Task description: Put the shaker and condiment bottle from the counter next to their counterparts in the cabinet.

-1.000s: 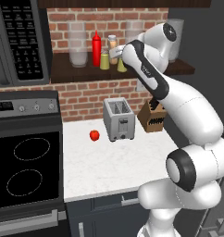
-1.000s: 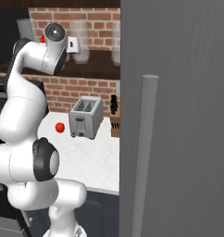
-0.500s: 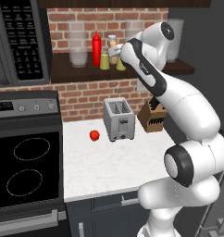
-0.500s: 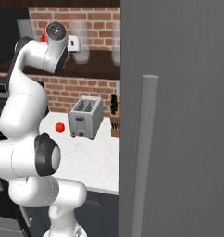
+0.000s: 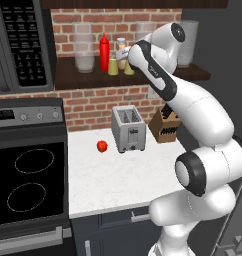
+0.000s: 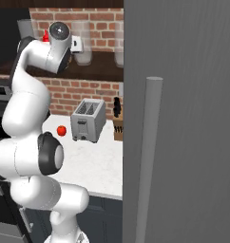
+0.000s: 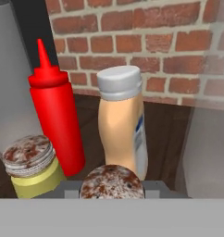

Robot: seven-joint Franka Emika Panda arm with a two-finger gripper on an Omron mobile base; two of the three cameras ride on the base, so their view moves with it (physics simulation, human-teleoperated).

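Gripper (image 7: 112, 187): jaws drawn narrow around the shaker (image 7: 112, 181), held at 6 o'clock in the hand view, over the cabinet (image 5: 158, 77) shelf. Second shaker (image 7: 31, 166): at 8 o'clock, on the shelf. Condiment bottle (image 7: 121, 125): upright just behind the held shaker. Red squeeze bottle (image 7: 56, 111): at 9 o'clock, beside the condiment bottle. Brick wall (image 7: 146, 41): at 12 o'clock, behind all.

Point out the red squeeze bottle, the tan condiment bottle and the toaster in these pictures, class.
red squeeze bottle (image 7: 56, 125), hand view, on the middle of its body.
condiment bottle (image 7: 119, 134), hand view, on its tan body below the white cap.
toaster (image 5: 129, 130), left base view, on its front face.
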